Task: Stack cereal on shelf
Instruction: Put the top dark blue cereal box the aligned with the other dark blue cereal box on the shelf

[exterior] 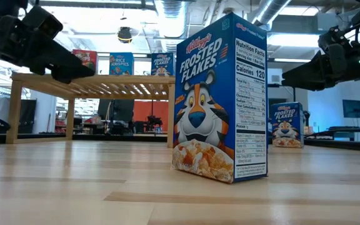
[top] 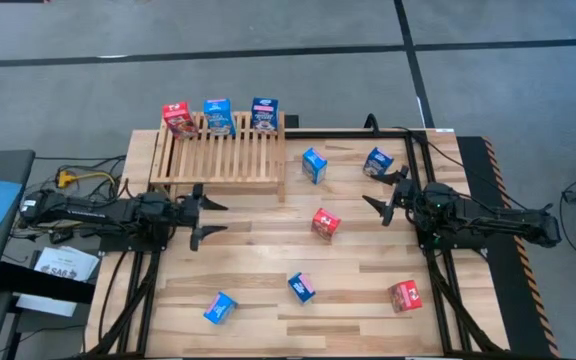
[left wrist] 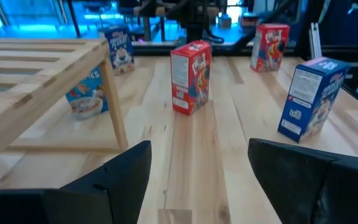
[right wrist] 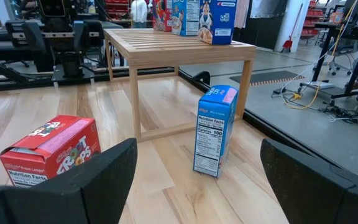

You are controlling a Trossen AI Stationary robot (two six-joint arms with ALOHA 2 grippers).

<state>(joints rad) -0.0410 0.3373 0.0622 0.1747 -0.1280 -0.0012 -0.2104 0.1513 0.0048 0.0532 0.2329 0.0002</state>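
The shelf (top: 230, 152), a low slatted wooden rack, stands at the table's far left. One red cereal box (top: 177, 118) and two blue ones (top: 217, 116) (top: 264, 114) stand upright along its far edge. Several more boxes sit on the tabletop: blue (top: 314, 165), blue (top: 378, 161), red (top: 325, 224), blue (top: 301, 287), blue (top: 220, 307), red (top: 405, 296). My left gripper (top: 208, 216) is open and empty just in front of the shelf's near side. My right gripper (top: 380, 195) is open and empty at the right, beside the blue box there.
A dark metal frame (top: 438, 250) runs along the table's right side, and cables (top: 78, 180) lie off its left edge. In the low view a blue Frosted Flakes box (exterior: 220, 100) stands close to the camera. A red box sits between the two grippers.
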